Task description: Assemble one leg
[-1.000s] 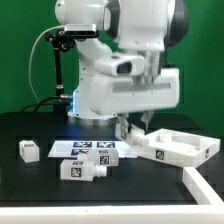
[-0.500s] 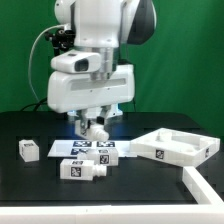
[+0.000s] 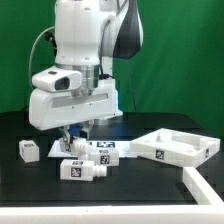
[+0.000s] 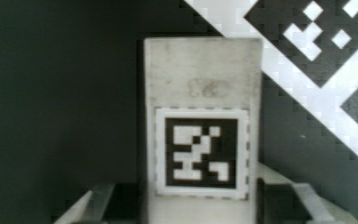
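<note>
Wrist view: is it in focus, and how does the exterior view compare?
Wrist view: soft overall; the small white plastic rectangular leg and its square tag look blurred. Exterior view: somewhat sharper, evenly lit; the white glossy robot arm is bright against the black table.

A green backdrop [image 3: 195, 70] is seen behind a black table [image 3: 25, 195]. A white border strip [image 3: 205, 168] is seen at the exterior view's right. Light is even.
</note>
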You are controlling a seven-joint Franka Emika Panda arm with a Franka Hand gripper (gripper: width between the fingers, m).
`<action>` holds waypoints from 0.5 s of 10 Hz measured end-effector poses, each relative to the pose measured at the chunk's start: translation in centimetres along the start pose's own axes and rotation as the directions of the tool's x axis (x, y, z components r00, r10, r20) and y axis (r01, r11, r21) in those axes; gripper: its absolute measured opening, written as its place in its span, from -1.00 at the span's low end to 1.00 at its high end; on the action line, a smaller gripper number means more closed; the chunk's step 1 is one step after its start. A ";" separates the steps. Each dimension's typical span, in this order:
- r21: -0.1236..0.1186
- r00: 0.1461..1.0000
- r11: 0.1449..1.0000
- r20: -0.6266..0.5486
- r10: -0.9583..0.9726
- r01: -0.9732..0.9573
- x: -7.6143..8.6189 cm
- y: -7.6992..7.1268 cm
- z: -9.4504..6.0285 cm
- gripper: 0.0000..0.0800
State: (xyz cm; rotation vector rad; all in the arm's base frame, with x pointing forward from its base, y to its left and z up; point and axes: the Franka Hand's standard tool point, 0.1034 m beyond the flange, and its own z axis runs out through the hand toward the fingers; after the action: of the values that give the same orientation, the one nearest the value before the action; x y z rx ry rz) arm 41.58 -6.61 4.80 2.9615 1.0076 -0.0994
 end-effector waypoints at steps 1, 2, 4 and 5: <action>0.000 1.000 1.000 0.000 0.000 0.000 0.0 0.0 0.0 -0.30; 0.000 1.000 1.000 0.000 0.000 0.000 0.0 0.0 0.0 -0.30; 0.000 1.000 1.000 0.000 0.000 0.000 0.0 0.0 0.0 -0.30; 0.000 1.000 1.000 0.000 0.000 0.000 0.0 0.0 0.0 -0.30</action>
State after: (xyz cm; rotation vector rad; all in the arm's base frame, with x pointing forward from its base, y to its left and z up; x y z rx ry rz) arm 41.57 -6.59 4.78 2.9612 1.0083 -0.0999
